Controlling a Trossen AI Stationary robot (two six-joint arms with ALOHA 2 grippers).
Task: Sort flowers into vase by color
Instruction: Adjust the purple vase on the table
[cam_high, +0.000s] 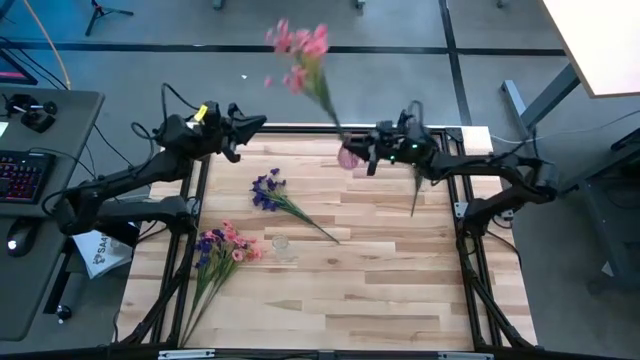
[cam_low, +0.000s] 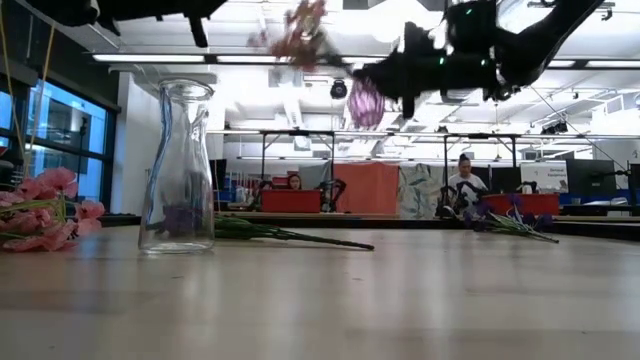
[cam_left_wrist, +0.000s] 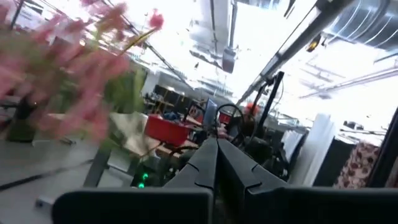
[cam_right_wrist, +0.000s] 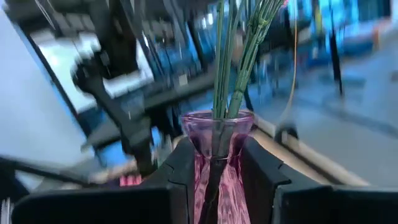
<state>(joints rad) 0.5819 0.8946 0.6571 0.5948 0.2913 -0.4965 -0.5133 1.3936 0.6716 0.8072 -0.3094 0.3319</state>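
Pink flowers (cam_high: 298, 50) in raised vase (cam_high: 349, 155)

Illumination is bright and even, supplied by overhead ceiling strip lights (cam_low: 300, 58) that wash out to white glare in the low and left wrist views; the wooden table (cam_high: 400, 290) shows only soft, faint shadows. Motion blur smears the raised pink flowers (cam_high: 300, 50) in the high and left wrist views. In the right wrist view the purple vase (cam_right_wrist: 217, 162) is fairly sharp while the background is streaked.
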